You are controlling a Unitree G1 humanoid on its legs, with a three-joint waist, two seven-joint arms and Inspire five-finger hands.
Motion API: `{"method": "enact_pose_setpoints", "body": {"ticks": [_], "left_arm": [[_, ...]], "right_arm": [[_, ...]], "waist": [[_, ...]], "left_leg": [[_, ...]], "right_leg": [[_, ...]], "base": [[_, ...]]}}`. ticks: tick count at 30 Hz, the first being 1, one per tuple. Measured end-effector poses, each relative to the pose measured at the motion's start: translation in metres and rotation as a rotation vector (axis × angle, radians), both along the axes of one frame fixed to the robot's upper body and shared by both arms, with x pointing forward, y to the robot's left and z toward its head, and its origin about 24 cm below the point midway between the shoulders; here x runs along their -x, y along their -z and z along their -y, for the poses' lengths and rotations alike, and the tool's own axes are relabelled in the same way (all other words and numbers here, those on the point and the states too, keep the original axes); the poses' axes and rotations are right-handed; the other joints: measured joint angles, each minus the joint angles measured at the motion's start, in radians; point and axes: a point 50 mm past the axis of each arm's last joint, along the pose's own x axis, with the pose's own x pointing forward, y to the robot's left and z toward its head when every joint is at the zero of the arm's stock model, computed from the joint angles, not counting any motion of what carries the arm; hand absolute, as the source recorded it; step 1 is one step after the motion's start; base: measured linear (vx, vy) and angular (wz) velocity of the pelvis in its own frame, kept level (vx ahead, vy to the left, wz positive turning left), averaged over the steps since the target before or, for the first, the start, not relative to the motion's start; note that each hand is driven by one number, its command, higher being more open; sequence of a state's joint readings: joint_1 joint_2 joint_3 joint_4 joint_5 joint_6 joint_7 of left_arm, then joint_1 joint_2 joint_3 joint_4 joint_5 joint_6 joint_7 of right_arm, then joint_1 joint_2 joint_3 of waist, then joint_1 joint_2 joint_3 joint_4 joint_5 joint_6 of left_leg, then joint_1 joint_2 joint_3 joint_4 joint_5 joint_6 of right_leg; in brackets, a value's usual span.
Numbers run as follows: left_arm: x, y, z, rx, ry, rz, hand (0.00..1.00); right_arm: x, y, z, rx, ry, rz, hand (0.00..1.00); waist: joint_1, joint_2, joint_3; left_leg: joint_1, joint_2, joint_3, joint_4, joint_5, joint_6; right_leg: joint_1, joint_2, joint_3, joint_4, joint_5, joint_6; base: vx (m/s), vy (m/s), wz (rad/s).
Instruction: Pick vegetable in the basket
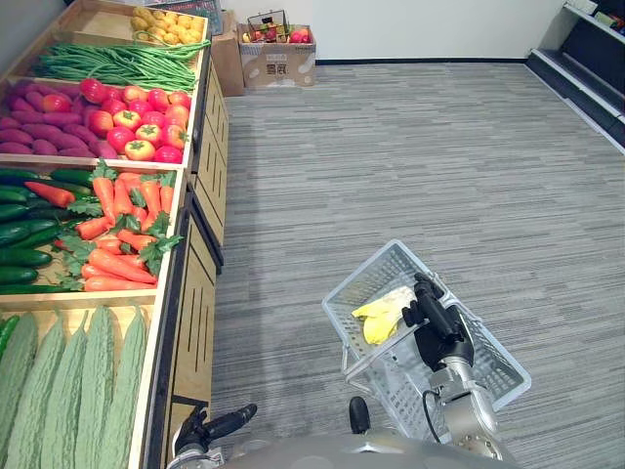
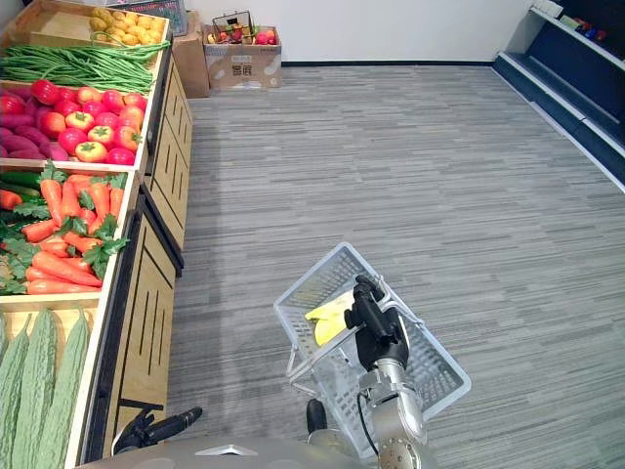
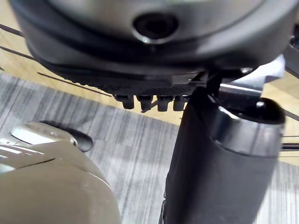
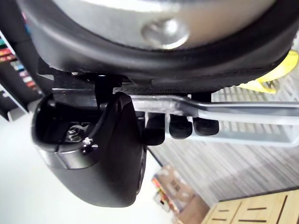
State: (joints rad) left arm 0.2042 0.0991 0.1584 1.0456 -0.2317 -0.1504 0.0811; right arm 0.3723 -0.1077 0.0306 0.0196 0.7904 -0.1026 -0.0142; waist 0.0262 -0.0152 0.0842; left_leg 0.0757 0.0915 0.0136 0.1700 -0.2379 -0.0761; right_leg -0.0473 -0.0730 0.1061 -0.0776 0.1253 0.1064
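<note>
at about 7 o'clock, nearest of all, the left hand [image 1: 217, 426] hangs just off the front corner of the wooden stand [image 1: 192, 313]. its fingers are loosely straight and it holds nothing.

at 5 o'clock the right hand [image 1: 441, 327] is curled shut round the handle [image 4: 243, 108] of the pale mesh basket [image 1: 359, 271], carrying it tilted above the grey carpet [image 1: 410, 156]. the yellow vegetable [image 1: 383, 313] lies inside the basket, against its wall on the stand side and just beside the gripping hand.

the stand runs from 8 o'clock up to 11 o'clock in a row of bins. the closest bin holds bumpy green gourds [image 1: 78, 381] lying side by side. the next holds carrots [image 1: 122, 239] with leafy tops, and cucumbers [image 1: 20, 230] beside them on the side away from the aisle. beyond that come red and yellow tomatoes [image 1: 142, 127] next to purple sweet potatoes [image 1: 34, 132], then a heap of green beans [image 1: 117, 66], then a pile of small yellow produce [image 1: 168, 24].

near 12 o'clock, by the back wall, a cardboard box [image 1: 278, 63] sits on the carpet with produce on top.
</note>
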Motion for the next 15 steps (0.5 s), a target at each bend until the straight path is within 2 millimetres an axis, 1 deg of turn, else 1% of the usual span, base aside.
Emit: {"method": "enact_pose_setpoints", "body": {"ticks": [3,8,12,13,14,15], "left_arm": [[0.004,0.002,0.004,0.016,0.001,-0.017,1.0],[0.008,0.004,0.007,0.037,0.0,-0.029,1.0],[0.008,0.004,0.01,0.045,0.007,-0.031,1.0],[0.008,0.004,0.01,0.045,0.008,-0.03,1.0],[0.008,0.004,0.009,0.045,0.008,-0.029,1.0],[0.008,0.004,0.009,0.042,0.009,-0.029,1.0]], "right_arm": [[0.001,0.005,0.009,0.007,0.052,-0.03,0.0],[-0.001,0.011,0.015,0.015,0.091,-0.062,0.0],[0.002,0.012,0.02,0.019,0.116,-0.072,0.0],[0.002,0.012,0.022,0.017,0.126,-0.071,0.0],[0.003,0.012,0.023,0.01,0.145,-0.071,0.0],[0.003,0.012,0.023,0.008,0.152,-0.07,0.0]], "waist": [[0.0,0.02,0.008],[0.001,0.035,0.009],[-0.001,0.034,0.009],[-0.001,0.034,0.011],[0.001,0.032,0.012],[0.003,0.031,0.012]], "left_leg": [[0.001,0.003,0.015,-0.002,0.0,0.0],[0.004,0.007,0.048,-0.01,0.0,0.0],[0.005,0.009,0.062,-0.011,0.0,0.0],[0.007,0.014,0.064,-0.01,0.0,0.0],[0.01,0.017,0.066,-0.01,-0.001,-0.001],[0.013,0.02,0.07,-0.01,-0.002,-0.003]], "right_leg": [[-0.006,0.003,0.0,0.0,0.002,0.003],[-0.029,0.011,0.0,-0.001,0.015,0.004],[-0.038,0.009,-0.013,-0.008,0.02,0.003],[-0.04,0.006,-0.027,-0.008,0.014,-0.002],[-0.037,-0.002,-0.075,-0.008,0.001,-0.013],[-0.036,-0.006,-0.102,-0.008,0.001,-0.014]], "base": [[0.0,0.0,-0.08],[-0.01,-0.004,-0.22],[-0.03,0.01,-0.11],[-0.06,0.009,0.02],[-0.05,-0.001,-0.02],[-0.01,-0.013,-0.08]]}}
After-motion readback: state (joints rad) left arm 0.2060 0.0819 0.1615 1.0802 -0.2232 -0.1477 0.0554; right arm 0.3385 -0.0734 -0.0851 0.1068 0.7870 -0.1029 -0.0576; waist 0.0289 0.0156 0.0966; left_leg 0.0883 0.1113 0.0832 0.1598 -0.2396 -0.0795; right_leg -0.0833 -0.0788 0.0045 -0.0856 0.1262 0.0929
